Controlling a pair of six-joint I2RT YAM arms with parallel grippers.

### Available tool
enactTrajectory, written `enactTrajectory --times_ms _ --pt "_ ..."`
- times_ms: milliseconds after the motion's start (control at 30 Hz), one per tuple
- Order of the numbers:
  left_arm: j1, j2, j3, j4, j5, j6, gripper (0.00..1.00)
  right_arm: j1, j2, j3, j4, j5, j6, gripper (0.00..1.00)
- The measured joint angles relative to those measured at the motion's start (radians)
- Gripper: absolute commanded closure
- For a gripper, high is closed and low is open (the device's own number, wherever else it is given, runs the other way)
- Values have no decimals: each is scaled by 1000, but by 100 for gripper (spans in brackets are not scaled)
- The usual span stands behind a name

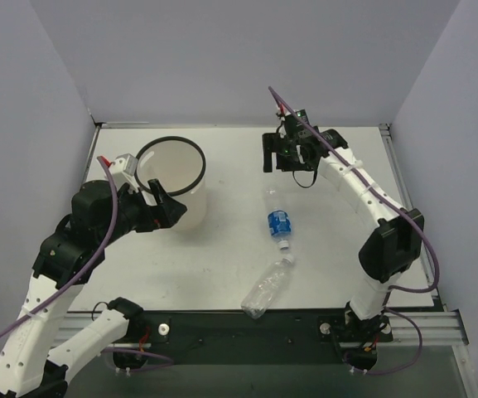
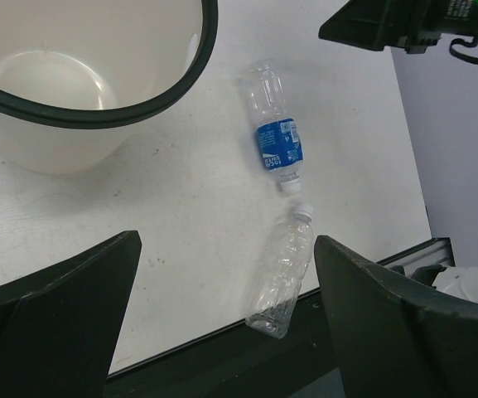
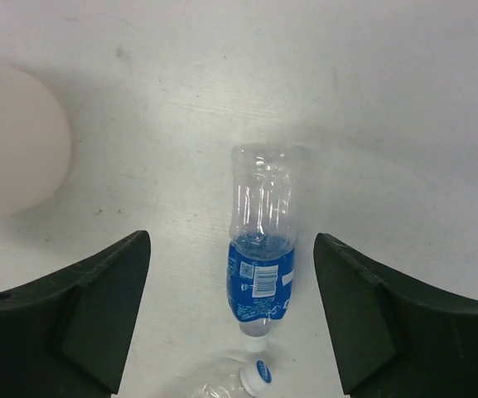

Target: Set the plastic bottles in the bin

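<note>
Plastic's not binned yet, I think: blue-label bottle (image 1: 278,217) and plain bottle (image 1: 267,288) lie on the table (image 1: 346,249), bin (image 1: 171,139) looks empty. Left gripper (image 2: 226,249) and right gripper (image 3: 232,245): fingers apart, holding nothing.

White translucent bin (image 1: 192,209) with black rim. Clear blue-labelled bottle (image 1: 279,220), white print on the label, white cap. Clear unlabelled bottle (image 1: 268,288), white cap with a blue mark. White table (image 1: 338,249), faint grey scuffs. Black jaws on white-and-black arms (image 1: 363,186). Pale lilac walls (image 1: 222,58).

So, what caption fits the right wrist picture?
Open right gripper hovers above the blue-labelled bottle lying on the table.
</note>
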State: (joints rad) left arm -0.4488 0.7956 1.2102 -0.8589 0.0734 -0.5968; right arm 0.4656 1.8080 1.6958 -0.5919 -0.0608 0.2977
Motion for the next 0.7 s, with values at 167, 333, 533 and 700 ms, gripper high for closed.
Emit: enactTrajectory --times_ms 167,333,533,700 --pt "0 2 0 1 15 3 3 1 -39 9 20 -6 -5 14" --pt "0 4 0 -2 18 4 3 1 123 8 14 20 0 19" --pt "0 -12 0 -6 17 3 3 1 260 8 -3 55 3 29" --pt "0 -23 5 -13 9 -2 3 1 280 8 -3 84 2 47"
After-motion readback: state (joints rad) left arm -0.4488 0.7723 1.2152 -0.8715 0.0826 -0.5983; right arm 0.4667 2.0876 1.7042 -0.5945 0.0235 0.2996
